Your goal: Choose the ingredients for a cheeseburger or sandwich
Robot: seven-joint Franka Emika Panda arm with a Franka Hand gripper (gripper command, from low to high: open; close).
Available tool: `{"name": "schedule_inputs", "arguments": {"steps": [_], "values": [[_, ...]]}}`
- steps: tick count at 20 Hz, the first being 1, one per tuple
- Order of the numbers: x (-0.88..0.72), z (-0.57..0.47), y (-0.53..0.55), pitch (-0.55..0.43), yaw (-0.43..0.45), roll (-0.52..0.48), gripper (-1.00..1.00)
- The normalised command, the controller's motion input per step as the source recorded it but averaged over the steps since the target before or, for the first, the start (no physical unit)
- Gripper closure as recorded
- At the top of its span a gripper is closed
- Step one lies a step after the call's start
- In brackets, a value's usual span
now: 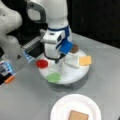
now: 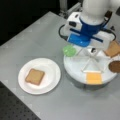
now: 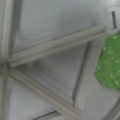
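Note:
On a white paper plate lies the sandwich, a single brown toast square. My gripper hangs low over the middle of a round white divided tray. In both front views the tray's sections hold a green lettuce piece, a yellow cheese square and a brown patty. There is also a red tomato disc and another toast. The wrist view shows the tray dividers with lettuce at the right and no fingers.
My own white robot base stands at a front view's left, with a small orange and blue part beside it. A black cable loops around my gripper. A dark perforated board borders the grey table.

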Motion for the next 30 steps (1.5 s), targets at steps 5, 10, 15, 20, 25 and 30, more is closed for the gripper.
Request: {"name": "schedule_inputs", "arguments": {"steps": [5, 10, 15, 20, 25, 30], "values": [[0.22, 0.08, -0.53, 0.016, -0.203, 0.122, -1.0], [0.25, -0.01, -0.59, 0.026, 0.034, 0.134, -1.0], [0.15, 0.0, -0.45, 0.08, 0.069, 0.245, -1.0], [0.11, -0.01, -0.1, 0.142, 0.0, 0.483, -1.0], [0.17, 0.01, -0.06, 0.145, 0.012, 0.633, -1.0], [0.23, -0.02, -0.2, 0.128, 0.026, 0.711, -1.0]]}}
